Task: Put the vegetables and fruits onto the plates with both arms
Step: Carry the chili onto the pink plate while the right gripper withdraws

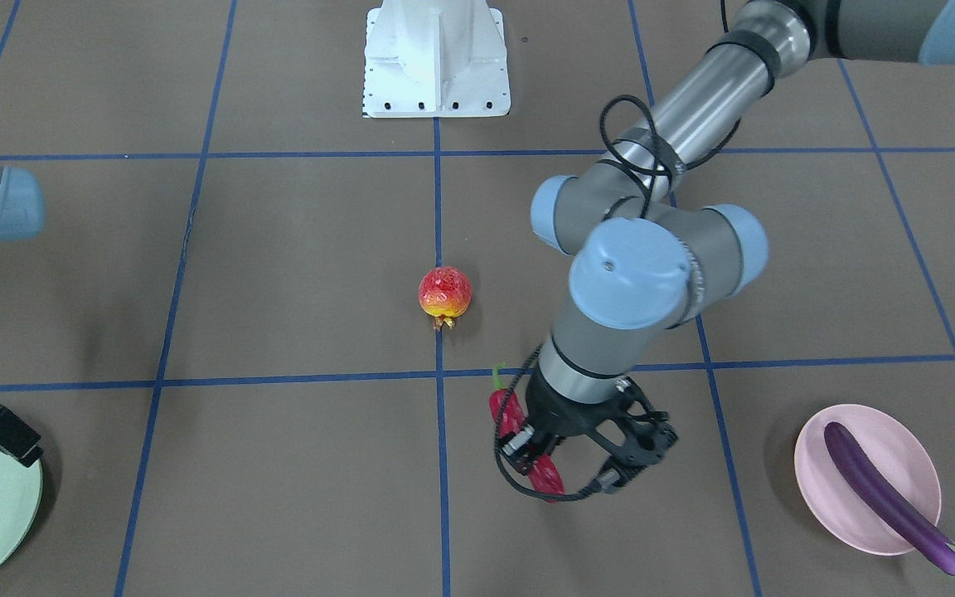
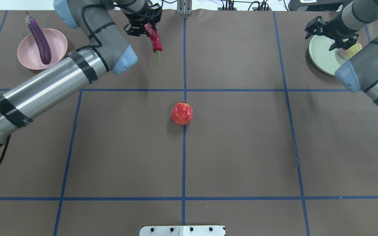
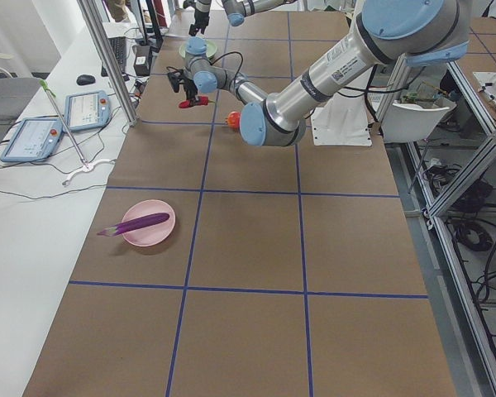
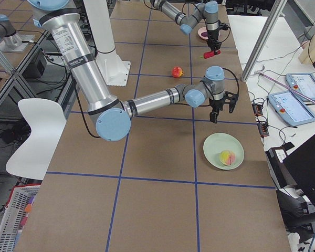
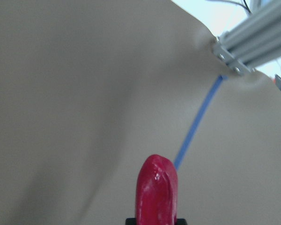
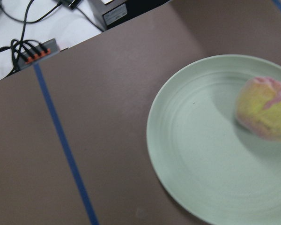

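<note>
Overhead exterior view: pink plate (image 2: 57,41) carries the eggplant (image 2: 39,39); mint plate (image 2: 320,55) holds the peach (image 2: 351,50), right gripper (image 2: 328,34) spread wide above it. Pomegranate (image 2: 181,113) sits mid-table. Left gripper (image 2: 143,26) — clenched on the chili (image 2: 154,39) — holds it aloft.

The overhead view looks forward and down from behind the robot over most of the table (image 2: 241,147). The front-facing view looks steeply down from the opposite edge toward the base (image 1: 436,58). Both share the pomegranate (image 2: 181,113) at the centre. The side views look along the table from its ends, high and far. The left wrist camera sits close above the chili (image 5: 157,192); the right wrist camera looks closely down on the green plate (image 6: 201,154).
</note>
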Tool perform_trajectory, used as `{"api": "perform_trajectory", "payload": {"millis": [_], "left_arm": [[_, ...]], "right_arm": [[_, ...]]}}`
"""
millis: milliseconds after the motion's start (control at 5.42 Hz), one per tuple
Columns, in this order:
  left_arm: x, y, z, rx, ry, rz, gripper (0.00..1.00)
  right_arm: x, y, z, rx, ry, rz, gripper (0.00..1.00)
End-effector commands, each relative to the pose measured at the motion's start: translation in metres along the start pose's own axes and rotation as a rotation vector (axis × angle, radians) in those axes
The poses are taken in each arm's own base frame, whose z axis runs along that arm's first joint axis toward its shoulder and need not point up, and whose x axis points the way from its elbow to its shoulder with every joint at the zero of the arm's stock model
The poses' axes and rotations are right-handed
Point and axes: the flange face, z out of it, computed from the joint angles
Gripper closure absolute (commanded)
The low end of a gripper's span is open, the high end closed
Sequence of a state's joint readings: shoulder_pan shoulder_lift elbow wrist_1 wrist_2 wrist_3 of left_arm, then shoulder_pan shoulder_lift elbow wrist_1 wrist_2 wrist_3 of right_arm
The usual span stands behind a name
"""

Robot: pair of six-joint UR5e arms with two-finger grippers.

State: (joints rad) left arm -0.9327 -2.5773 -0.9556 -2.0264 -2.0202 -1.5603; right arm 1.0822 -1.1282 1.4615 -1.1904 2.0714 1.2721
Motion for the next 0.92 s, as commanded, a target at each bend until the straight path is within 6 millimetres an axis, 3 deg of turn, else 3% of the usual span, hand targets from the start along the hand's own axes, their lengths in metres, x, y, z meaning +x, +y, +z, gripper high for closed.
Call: {"api": "perform_trajectory", "payload": {"millis": [0,185,369,554,738], "left_arm": [[-0.111,-0.135,0.017,0.065,-0.148,-0.055,1.0],[-0.164,-0.182,0.022,0.085,-0.21,-0.104,1.0],[-0.199,-0.204,0.033,0.098,-0.259,-0.116,1.0],[-0.222,-0.214,0.041,0.118,-0.286,-0.118,1.0],[-0.232,-0.219,0.047,0.13,-0.302,-0.094,1.0]], "right_arm": [[-0.066,0.098,-0.022,-0.086,-0.11,0.112,0.0],[-0.076,0.121,-0.022,-0.091,-0.12,0.135,0.0],[-0.082,0.142,-0.016,-0.104,-0.119,0.149,0.0],[-0.088,0.158,-0.012,-0.09,-0.119,0.155,0.0],[-0.087,0.157,-0.011,-0.087,-0.116,0.157,0.0]]}}
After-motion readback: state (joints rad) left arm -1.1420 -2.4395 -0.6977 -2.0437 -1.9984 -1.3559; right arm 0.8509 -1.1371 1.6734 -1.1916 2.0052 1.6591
